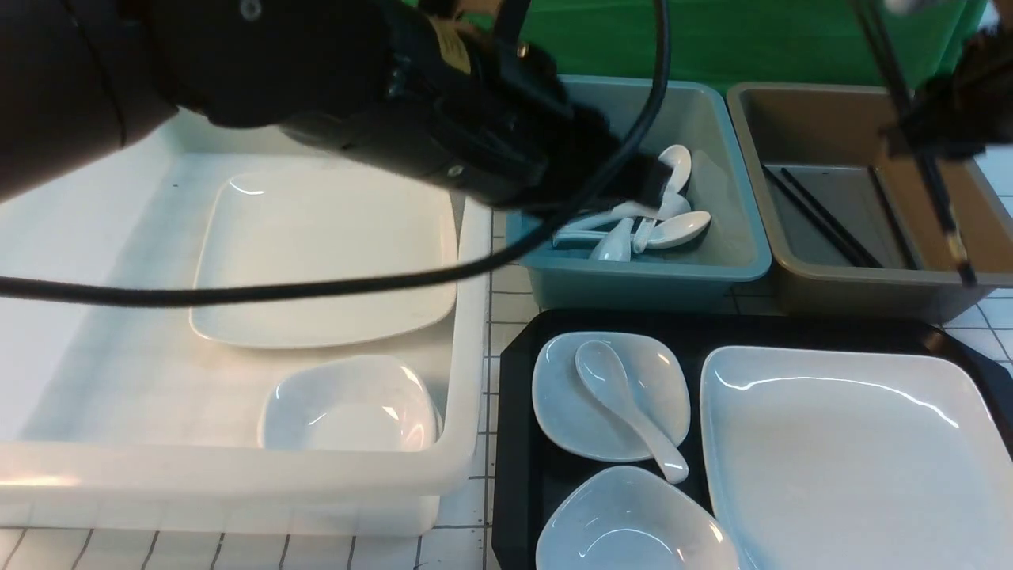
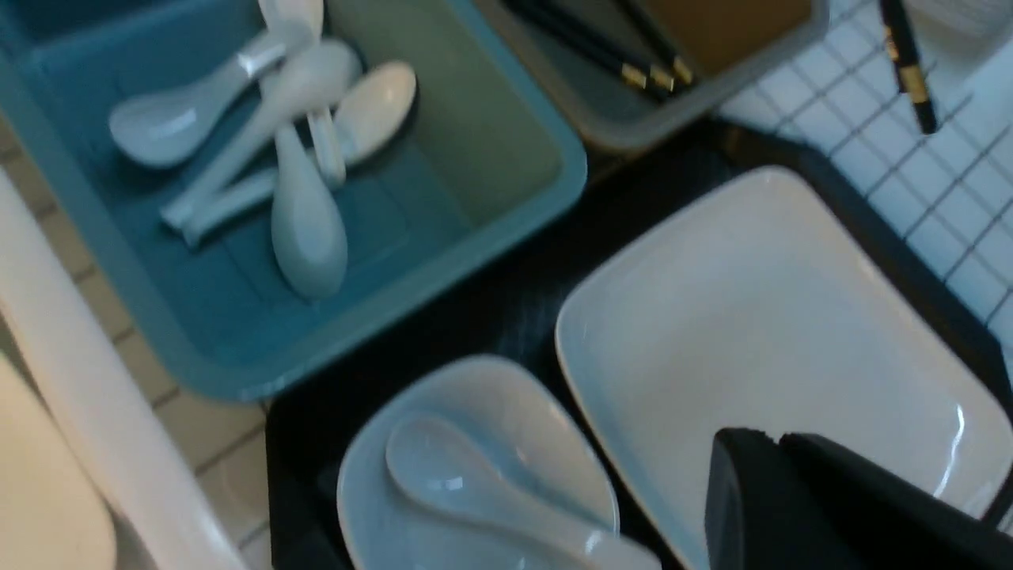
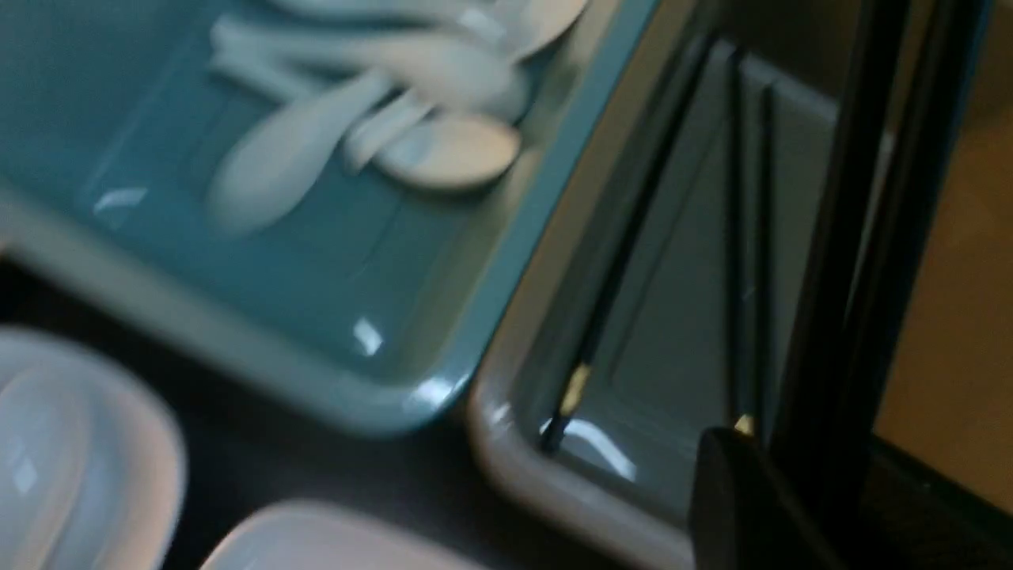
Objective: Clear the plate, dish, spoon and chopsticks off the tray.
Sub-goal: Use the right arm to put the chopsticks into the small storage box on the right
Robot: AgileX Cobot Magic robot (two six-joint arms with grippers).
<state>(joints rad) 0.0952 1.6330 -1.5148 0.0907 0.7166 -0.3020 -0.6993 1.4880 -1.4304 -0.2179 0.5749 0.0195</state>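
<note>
The black tray [image 1: 617, 321] holds the large white plate [image 1: 855, 459] on its right. To its left sits a small dish [image 1: 657, 380] with the spoon [image 1: 625, 404] lying in it, and another small dish [image 1: 633, 522] sits nearer. My left gripper [image 1: 657, 182] hangs shut and empty over the teal bin; the left wrist view shows its tips [image 2: 775, 439] above the plate [image 2: 775, 317]. Up at the right, my right gripper [image 1: 934, 131] is shut on the chopsticks [image 1: 946, 229], which slant down over the brown bin. In the right wrist view the chopsticks [image 3: 870, 237] run between its fingers [image 3: 823, 467].
A white bin [image 1: 237, 467] on the left holds a square plate and a small dish. The teal bin [image 1: 712, 273] behind the tray holds several white spoons. The brown bin [image 1: 855, 297] beside it holds black chopsticks. A black cable [image 1: 316, 285] hangs across the white bin.
</note>
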